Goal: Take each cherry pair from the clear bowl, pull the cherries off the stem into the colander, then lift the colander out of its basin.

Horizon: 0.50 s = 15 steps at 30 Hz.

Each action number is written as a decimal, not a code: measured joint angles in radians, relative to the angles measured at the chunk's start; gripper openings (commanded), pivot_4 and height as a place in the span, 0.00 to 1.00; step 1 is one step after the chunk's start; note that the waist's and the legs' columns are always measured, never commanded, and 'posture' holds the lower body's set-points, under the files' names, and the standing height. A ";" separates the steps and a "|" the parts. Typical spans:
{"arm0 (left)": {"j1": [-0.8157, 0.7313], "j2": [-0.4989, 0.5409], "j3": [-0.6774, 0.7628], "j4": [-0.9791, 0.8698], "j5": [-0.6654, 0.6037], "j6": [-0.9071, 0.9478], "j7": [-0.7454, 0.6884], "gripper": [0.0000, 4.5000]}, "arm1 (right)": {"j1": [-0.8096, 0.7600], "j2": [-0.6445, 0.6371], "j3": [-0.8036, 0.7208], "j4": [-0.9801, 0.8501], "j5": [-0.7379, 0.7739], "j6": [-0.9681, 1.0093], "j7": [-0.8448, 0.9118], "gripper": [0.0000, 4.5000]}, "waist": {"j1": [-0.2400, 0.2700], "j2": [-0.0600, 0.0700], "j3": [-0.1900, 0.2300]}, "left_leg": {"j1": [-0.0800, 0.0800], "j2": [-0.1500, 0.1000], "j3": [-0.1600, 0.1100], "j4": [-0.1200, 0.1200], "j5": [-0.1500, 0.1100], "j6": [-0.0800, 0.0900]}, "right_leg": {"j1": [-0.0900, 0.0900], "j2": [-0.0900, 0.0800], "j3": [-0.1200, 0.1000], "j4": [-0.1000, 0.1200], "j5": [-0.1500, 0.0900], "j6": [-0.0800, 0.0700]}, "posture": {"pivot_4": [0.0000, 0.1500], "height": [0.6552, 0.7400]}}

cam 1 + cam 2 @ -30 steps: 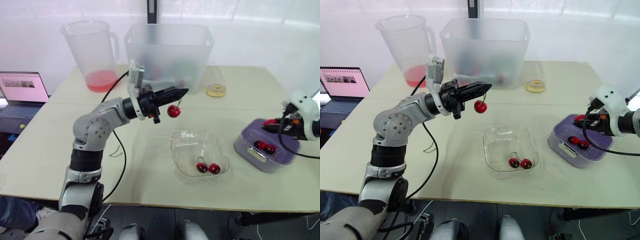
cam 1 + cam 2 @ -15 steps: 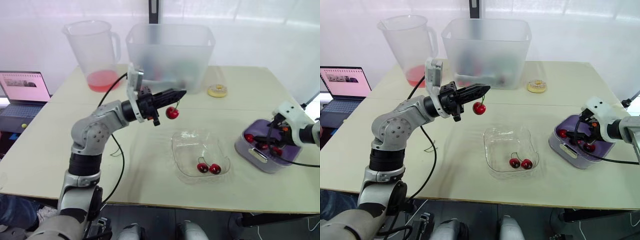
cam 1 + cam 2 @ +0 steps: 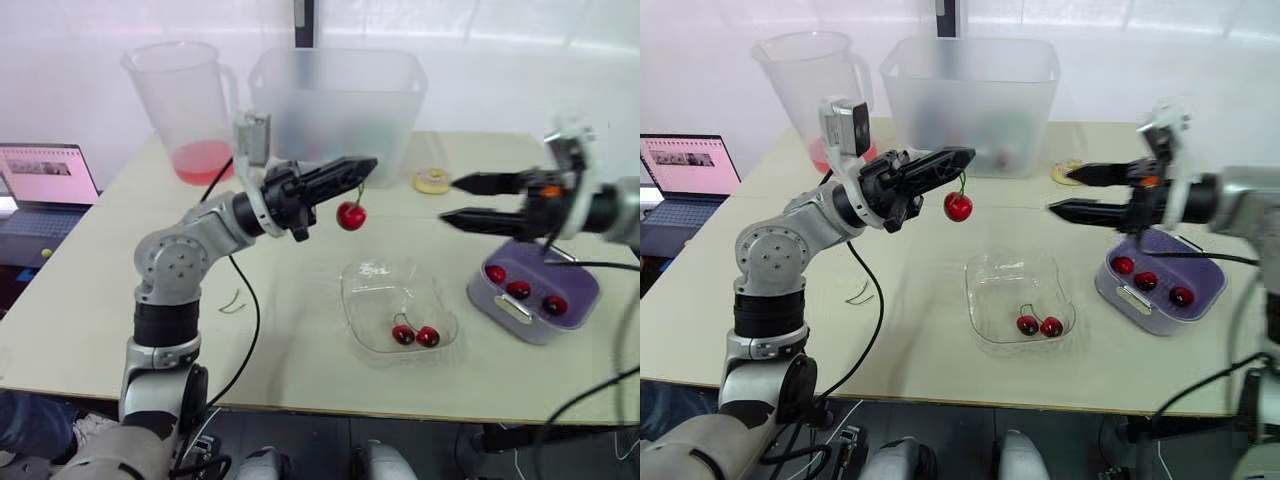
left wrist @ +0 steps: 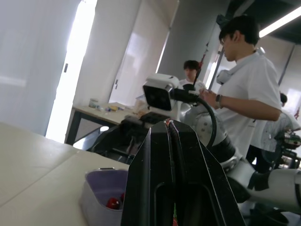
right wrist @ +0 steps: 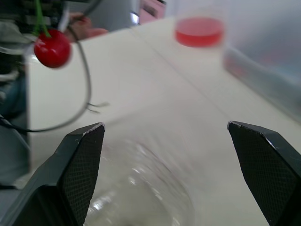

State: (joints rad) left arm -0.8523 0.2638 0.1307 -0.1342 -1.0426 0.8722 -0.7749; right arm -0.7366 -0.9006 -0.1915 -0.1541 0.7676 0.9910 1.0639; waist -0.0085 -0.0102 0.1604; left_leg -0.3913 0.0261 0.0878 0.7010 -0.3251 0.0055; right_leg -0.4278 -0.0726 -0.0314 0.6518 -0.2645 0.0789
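My left gripper [image 3: 368, 166] is shut on a green stem, and one red cherry [image 3: 350, 215] hangs from it above the table, left of and above the clear bowl [image 3: 375, 275]. A cherry pair [image 3: 415, 335] lies in that bowl. The purple colander [image 3: 580, 280] sits in its basin at the right with three loose cherries [image 3: 518, 289] inside. My right gripper [image 3: 447, 199] stands open and empty in the air, left of the colander, its fingers pointing toward the hanging cherry [image 5: 51, 48].
A pitcher with red liquid [image 3: 185, 100] and a large translucent bin [image 3: 340, 105] stand at the back. A yellow ring [image 3: 433, 181] lies beside the bin. A laptop [image 3: 45, 190] is at the far left. A bare green stem [image 3: 232, 300] lies on the table. People [image 4: 244, 94] stand beyond.
My right gripper opened over the colander, leaving a third cherry there, then rose and swung left toward the table's middle. The left gripper lifted its cherry slightly.
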 measured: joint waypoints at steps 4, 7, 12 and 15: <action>-0.002 0.010 0.000 -0.001 -0.013 0.017 0.011 0.00 | -0.001 0.168 0.024 -0.086 0.098 0.053 -0.098 0.99 | 0.004 0.000 0.000 | -0.001 -0.001 -0.001 0.000 0.000 0.000 | 0.000 -0.001 -0.001 0.000 0.000 0.000 | 1.00 0.68; -0.006 0.019 0.000 -0.001 -0.013 0.020 0.011 0.00 | -0.003 0.235 0.033 -0.134 0.160 0.066 -0.139 0.99 | 0.005 0.000 0.000 | -0.001 -0.002 -0.001 0.000 0.000 0.000 | 0.000 -0.002 -0.002 0.000 0.000 0.000 | 1.00 0.68; -0.015 0.022 -0.003 -0.001 -0.013 0.020 0.014 0.00 | -0.034 0.307 0.051 -0.139 0.187 0.063 -0.206 0.99 | -0.001 0.000 0.000 | -0.001 -0.003 -0.002 0.000 0.000 0.000 | 0.000 -0.003 -0.002 0.000 0.000 0.000 | 1.00 0.68; -0.018 0.022 -0.010 -0.001 -0.013 0.019 0.017 0.00 | -0.035 0.330 0.060 -0.137 0.199 0.063 -0.233 0.87 | -0.001 0.000 0.000 | -0.001 -0.003 -0.002 0.000 0.000 0.000 | 0.000 -0.003 -0.002 0.000 0.000 0.000 | 1.00 0.68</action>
State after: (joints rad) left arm -0.8699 0.2854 0.1207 -0.1355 -1.0553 0.8910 -0.7581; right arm -0.7712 -0.5706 -0.1315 -0.2915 0.9664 1.0537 0.8305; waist -0.0100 -0.0102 0.1604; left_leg -0.3922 0.0229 0.0861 0.7006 -0.3251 0.0059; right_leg -0.4277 -0.0758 -0.0334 0.6516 -0.2645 0.0789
